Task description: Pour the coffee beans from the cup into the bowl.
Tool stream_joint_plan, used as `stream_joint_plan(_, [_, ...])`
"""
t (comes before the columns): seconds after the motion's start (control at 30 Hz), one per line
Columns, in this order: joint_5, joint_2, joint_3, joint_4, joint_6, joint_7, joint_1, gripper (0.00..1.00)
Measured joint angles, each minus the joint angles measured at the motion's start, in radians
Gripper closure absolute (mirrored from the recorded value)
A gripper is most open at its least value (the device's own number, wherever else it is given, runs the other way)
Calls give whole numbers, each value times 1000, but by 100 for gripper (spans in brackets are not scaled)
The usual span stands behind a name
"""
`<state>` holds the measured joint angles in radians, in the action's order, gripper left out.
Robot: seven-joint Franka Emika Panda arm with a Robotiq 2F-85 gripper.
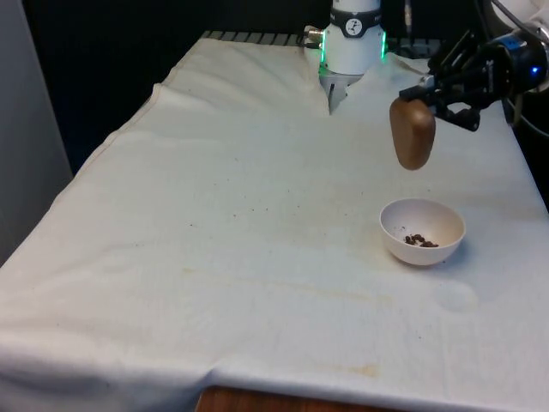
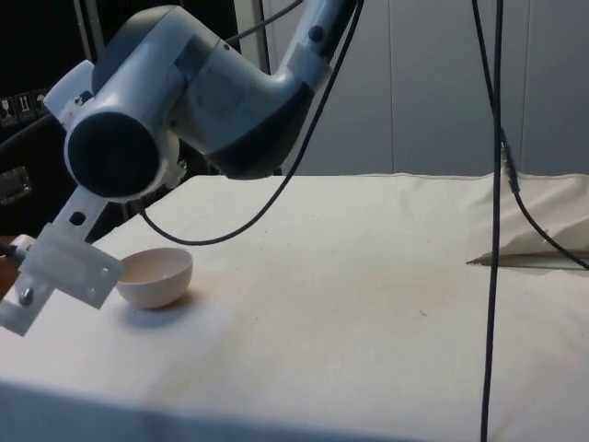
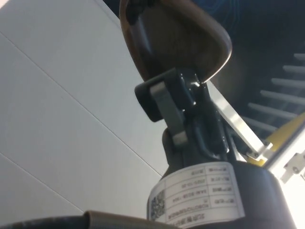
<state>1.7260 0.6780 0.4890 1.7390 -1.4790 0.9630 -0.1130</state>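
1 brown cup (image 1: 413, 134) clamped in gripper (image 1: 436, 96), above 1 white bowl (image 1: 423, 231) w/ few beans (image 1: 420, 241).

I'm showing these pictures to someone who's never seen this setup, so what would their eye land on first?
Probably the brown cup, held in the air by the black gripper and tipped well over above the table at the front view's right. Just below it sits a white bowl with a few coffee beans at its bottom. The rest is a broad white cloth, faintly stained.
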Motion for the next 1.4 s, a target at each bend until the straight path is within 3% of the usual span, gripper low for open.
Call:
stream_joint_plan(0.47, [83,62,73,-35,134,-39,-13,100])
stream_joint_plan(0.8, [158,103,91,-38,215,-39,-18,100])
stream_joint_plan(1.2, [233,143,93,-38,290,-39,-27,100])
stream_joint_plan(1.4, [243,151,93,-38,305,-39,-27,100])
